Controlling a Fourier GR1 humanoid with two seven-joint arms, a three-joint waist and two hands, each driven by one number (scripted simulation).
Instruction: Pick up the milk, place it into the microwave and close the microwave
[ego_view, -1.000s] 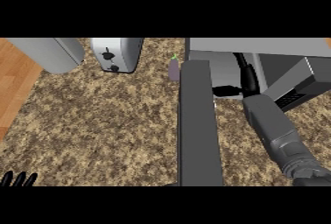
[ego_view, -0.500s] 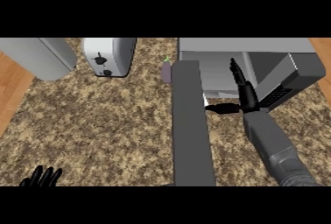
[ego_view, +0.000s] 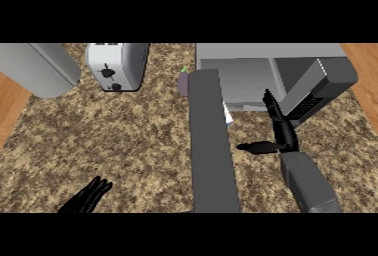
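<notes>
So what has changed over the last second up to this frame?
The right hand has drawn back out of the microwave toward the robot, fingers straight and empty, thumb out to the side. The left hand has come further into view at the lower left, open. The whole view has shifted slightly. The microwave door stays open, and the toaster and the counter show no change.

Kitchen, speckled granite counter (ego_view: 133, 135), toaster (ego_view: 116, 65), open microwave (ego_view: 280, 70)
</notes>
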